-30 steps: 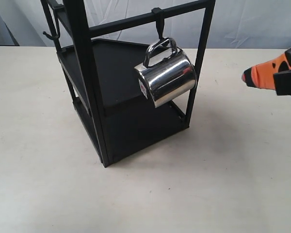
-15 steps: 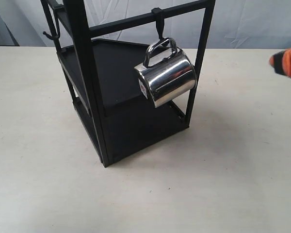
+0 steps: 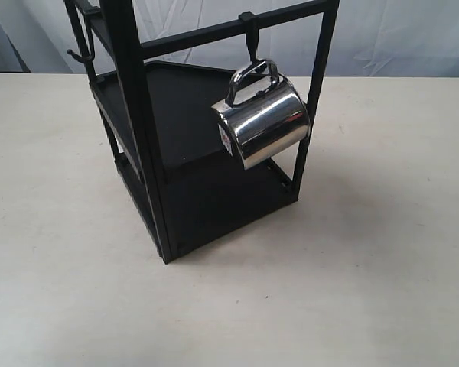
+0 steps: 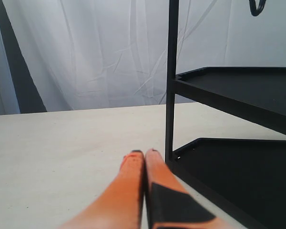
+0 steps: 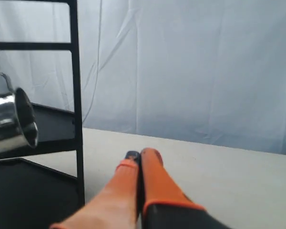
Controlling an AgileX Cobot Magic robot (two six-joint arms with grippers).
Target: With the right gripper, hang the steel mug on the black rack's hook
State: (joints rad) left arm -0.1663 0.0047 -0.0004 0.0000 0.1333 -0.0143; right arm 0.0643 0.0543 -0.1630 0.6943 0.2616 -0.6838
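The steel mug (image 3: 262,122) hangs tilted by its looped handle from the hook (image 3: 250,40) clipped on a top crossbar of the black rack (image 3: 138,115). No gripper touches it. Neither gripper shows in the exterior view. In the right wrist view my right gripper (image 5: 140,154) is shut and empty, off to the side of the rack, with the mug (image 5: 9,124) and a rack post (image 5: 76,95) at the picture's edge. In the left wrist view my left gripper (image 4: 144,152) is shut and empty, well above the table beside a rack post (image 4: 170,81).
The rack's two flat shelves (image 4: 248,90) carry nothing that I can see. A second hook (image 3: 80,53) hangs on the rack's far left side. The beige table (image 3: 352,290) stretches around the rack. A white curtain (image 5: 205,67) closes the background.
The right gripper's orange fingers have drawn back to the right, from beside the mug out of the exterior view. The mug stays hanging still on the hook.
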